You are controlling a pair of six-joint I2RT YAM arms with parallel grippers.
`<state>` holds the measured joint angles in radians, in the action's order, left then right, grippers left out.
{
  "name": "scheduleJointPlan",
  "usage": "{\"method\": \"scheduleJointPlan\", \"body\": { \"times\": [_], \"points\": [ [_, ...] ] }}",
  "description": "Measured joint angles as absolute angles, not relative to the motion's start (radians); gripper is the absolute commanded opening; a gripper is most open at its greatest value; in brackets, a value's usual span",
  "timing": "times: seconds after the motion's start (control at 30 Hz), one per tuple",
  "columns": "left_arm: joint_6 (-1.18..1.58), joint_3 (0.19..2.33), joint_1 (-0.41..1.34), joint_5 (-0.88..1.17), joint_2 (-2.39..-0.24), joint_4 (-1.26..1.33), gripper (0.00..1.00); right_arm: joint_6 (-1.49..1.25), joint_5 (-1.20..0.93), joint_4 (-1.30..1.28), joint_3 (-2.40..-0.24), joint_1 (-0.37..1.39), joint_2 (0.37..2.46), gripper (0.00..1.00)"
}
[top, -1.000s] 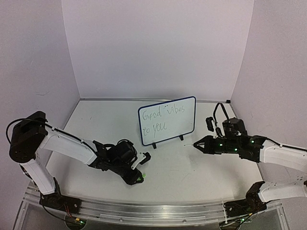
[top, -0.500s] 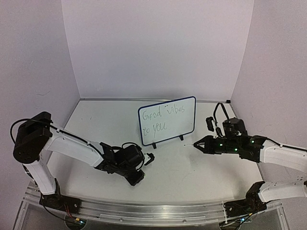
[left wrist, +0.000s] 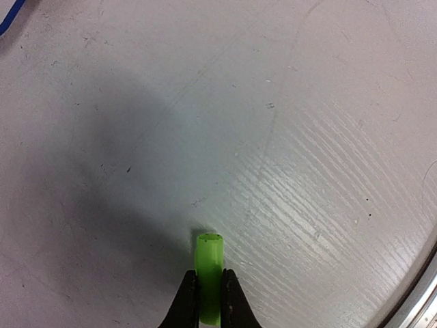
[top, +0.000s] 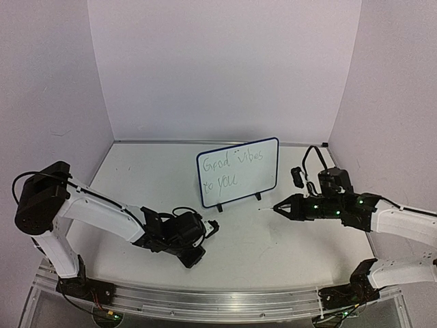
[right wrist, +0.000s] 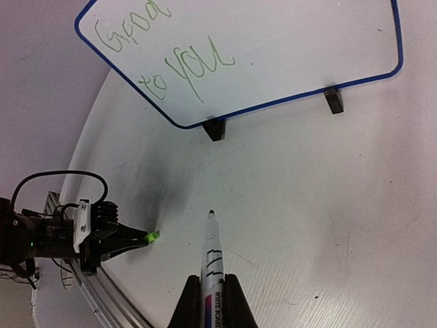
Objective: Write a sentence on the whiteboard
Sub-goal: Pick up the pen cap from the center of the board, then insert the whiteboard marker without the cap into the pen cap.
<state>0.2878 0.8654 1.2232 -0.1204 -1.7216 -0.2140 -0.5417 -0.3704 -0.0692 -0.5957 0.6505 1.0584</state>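
Observation:
The whiteboard (top: 239, 171) stands upright on two black feet at mid-table, and the green sentence (top: 225, 167) "Good vibes to you" runs across it in two lines. The board (right wrist: 287, 61) and its sentence (right wrist: 171, 51) also show in the right wrist view. My right gripper (top: 283, 205) is shut on the uncapped white marker (right wrist: 211, 263), whose tip points at the board's left foot from a short way off. My left gripper (top: 196, 257) points down near the table's front, shut on the green marker cap (left wrist: 209, 270). The cap's end is close above or on the table. The cap (right wrist: 153, 236) also shows in the right wrist view.
White walls close in the table at the back and on both sides. An aluminium rail (top: 205, 301) runs along the near edge, close to the left gripper. A black cable loops over the right arm's wrist (top: 311, 160).
My left gripper has turned downward with the cap, which the top view now hides. My right gripper has edged slightly left toward the board.

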Motion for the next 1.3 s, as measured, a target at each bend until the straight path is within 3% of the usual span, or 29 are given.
{"method": "scheduleJointPlan", "body": {
  "times": [0.7,1.3],
  "points": [
    [0.255,0.787,1.223,0.004,-1.382,-0.099,0.00,-0.529,-1.034,-0.068,-0.848,0.639,1.444,0.00],
    [0.216,0.778,1.224,0.059,-1.352,-0.092,0.00,-0.551,-1.157,-0.068,-0.940,0.687,1.576,0.00]
  ]
}}
